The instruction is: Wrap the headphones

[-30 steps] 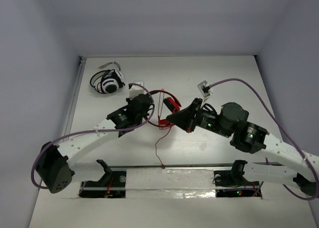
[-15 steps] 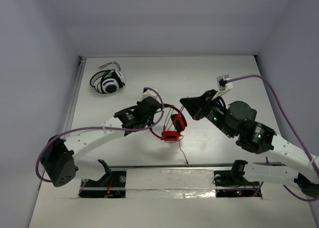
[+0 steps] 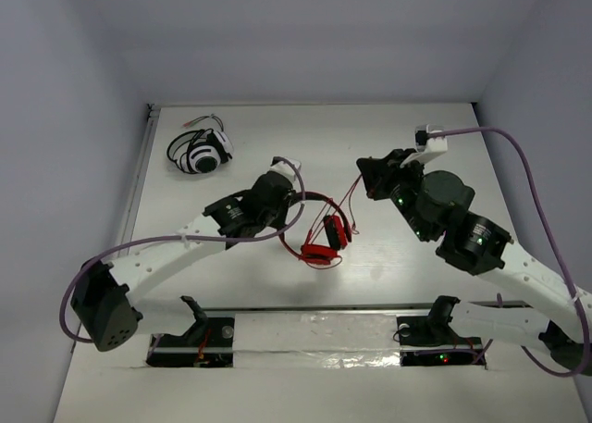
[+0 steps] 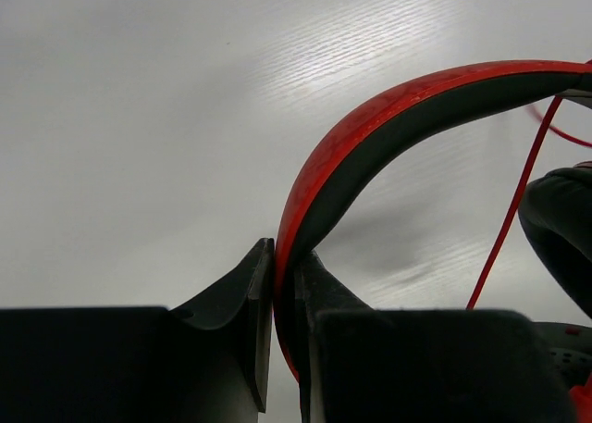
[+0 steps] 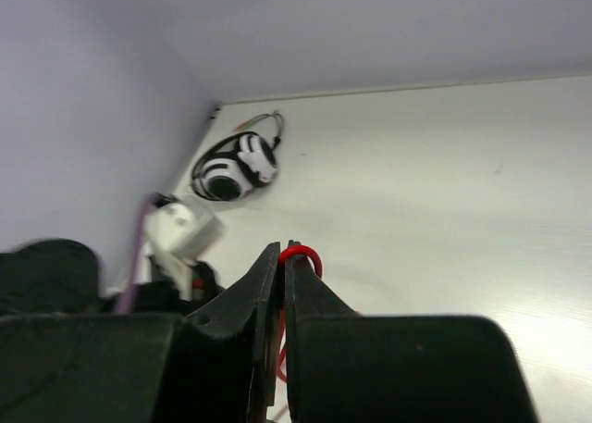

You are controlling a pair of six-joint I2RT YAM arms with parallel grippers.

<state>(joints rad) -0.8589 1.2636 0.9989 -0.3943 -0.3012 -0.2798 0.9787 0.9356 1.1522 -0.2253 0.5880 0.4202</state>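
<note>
The red headphones hang above the middle of the table, ear cups down. My left gripper is shut on their red-and-black headband, which arcs up and right from between my fingers. The thin red cable runs from the ear cups up to my right gripper, which is shut on it; a small red loop of cable sticks out above the closed fingertips. In the left wrist view the cable crosses beside a black ear pad.
White and black headphones lie at the back left of the table, also in the right wrist view. The table's metal front rail runs along the near edge by both arm bases. White walls enclose the back and sides.
My right gripper has moved back and to the right, pulling the red cable up with it. My left gripper has carried the headphones slightly right and towards the near edge.
</note>
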